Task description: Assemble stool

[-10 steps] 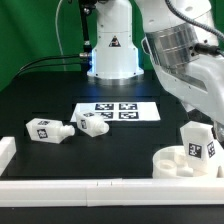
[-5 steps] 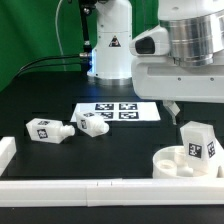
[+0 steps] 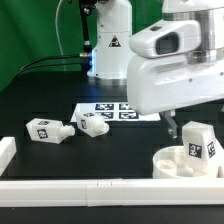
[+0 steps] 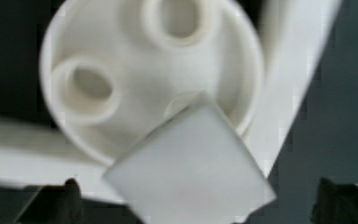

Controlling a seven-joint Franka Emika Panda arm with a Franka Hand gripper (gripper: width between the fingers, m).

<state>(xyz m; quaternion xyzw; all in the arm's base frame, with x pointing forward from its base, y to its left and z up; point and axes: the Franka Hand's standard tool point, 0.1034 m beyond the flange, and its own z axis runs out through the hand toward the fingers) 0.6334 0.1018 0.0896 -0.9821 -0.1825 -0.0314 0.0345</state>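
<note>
Tool (image 4: 190, 204) is released in the wrist view: its two dark fingertips (image 4: 55, 203) stand wide apart, cut off at the frame edge. One blurred square end of a leg (image 4: 194, 168) lies between them and touches neither. Behind it is one seat (image 4: 194, 70), a thick round white disc. Two of its sockets (image 4: 91, 85) can be counted, one of them cut off.

In the exterior view the seat (image 3: 170, 160) sits on the black bench (image 3: 110, 150). There are three blocky white legs, each bearing a black-and-white tag. One leg (image 3: 199, 142) stands upright in the seat. Two lie well apart from the seat toward the exterior view's left, the far one (image 3: 46, 130) and the nearer one (image 3: 93, 124). One marker board (image 3: 105, 108) lies beyond the seat, partly hidden by the arm (image 3: 175, 60), so not all its tags show in full. One long rail (image 3: 90, 190) runs just in front of the seat. Only one dark finger (image 3: 171, 127) of the tool shows, just beside the upright leg.
</note>
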